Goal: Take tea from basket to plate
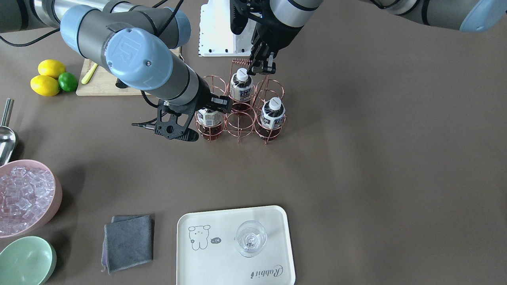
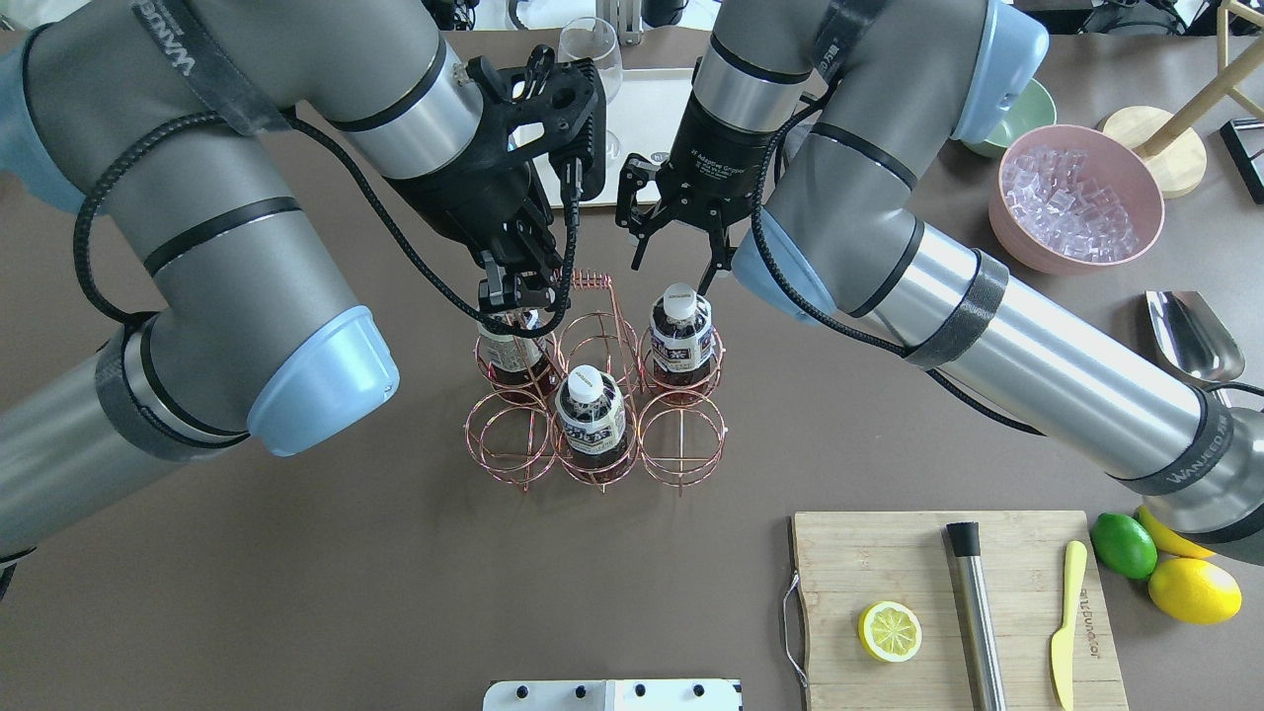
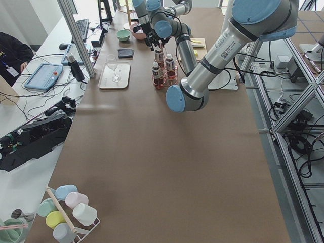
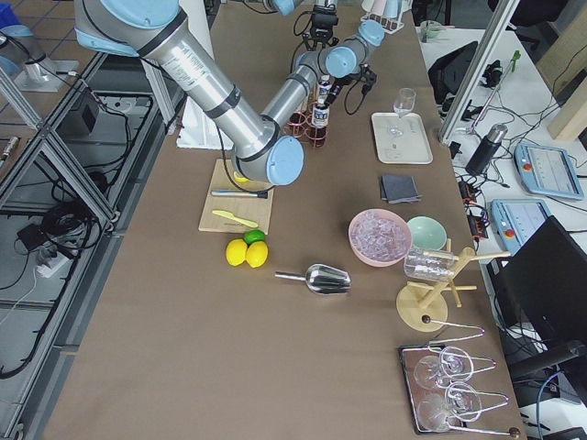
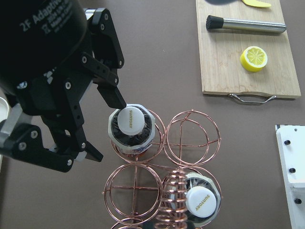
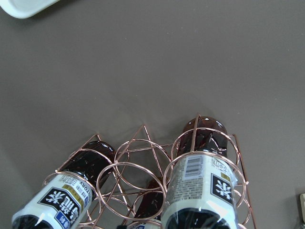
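Note:
The basket (image 1: 240,127) stands mid-table with its coiled handle (image 1: 240,61) upright and three tea bottles in its rings. My right gripper (image 2: 674,272) is open, with a finger on either side of the cap of the tea bottle (image 2: 681,336) in the far right ring; the left wrist view shows this gripper (image 5: 105,128) beside that cap (image 5: 131,119). My left gripper (image 2: 515,296) is over the far left bottle (image 1: 273,114), fingers closed on the handle. A third bottle (image 2: 591,420) stands in the near middle ring. The plate (image 1: 222,261) holds a wine glass (image 1: 250,238).
A wooden cutting board (image 2: 889,553) with a lemon half (image 2: 889,632), a metal muddler (image 2: 973,612) and a yellow knife (image 2: 1065,622) lies near right. A pink ice bowl (image 2: 1062,193), a scoop (image 2: 1195,336), a grey cloth (image 1: 128,241) and a green bowl (image 1: 25,261) sit nearby.

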Tool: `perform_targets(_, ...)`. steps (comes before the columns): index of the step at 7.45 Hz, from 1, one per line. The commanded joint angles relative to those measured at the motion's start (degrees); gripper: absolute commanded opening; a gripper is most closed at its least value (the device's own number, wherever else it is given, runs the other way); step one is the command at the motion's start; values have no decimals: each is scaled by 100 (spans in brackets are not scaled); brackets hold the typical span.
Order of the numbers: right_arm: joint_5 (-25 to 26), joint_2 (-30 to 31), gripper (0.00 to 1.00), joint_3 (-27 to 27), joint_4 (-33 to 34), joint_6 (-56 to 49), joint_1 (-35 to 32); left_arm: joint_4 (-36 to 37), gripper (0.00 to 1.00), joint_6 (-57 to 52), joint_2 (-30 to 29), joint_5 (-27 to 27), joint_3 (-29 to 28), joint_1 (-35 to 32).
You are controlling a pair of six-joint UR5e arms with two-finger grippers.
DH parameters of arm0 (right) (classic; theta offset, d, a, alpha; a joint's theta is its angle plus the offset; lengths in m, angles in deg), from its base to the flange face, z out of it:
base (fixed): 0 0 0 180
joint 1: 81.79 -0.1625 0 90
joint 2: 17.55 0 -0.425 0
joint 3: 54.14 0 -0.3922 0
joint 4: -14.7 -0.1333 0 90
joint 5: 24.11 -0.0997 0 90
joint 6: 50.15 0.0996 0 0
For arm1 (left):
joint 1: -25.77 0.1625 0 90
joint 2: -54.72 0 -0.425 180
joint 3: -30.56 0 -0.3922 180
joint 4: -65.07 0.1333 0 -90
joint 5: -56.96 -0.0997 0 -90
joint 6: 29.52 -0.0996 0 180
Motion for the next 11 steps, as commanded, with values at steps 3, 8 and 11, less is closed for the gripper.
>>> perform_targets(3, 6, 59, 70, -209, 260, -4, 112, -1, 0, 4, 25, -7, 9, 0)
perform_targets(8, 32, 287, 0, -526, 420, -75, 175, -10, 0, 13, 25, -7, 0, 0)
perform_targets(11, 6, 279, 0, -1043, 1121, -101, -149, -9, 0, -13, 34, 1, 9, -26)
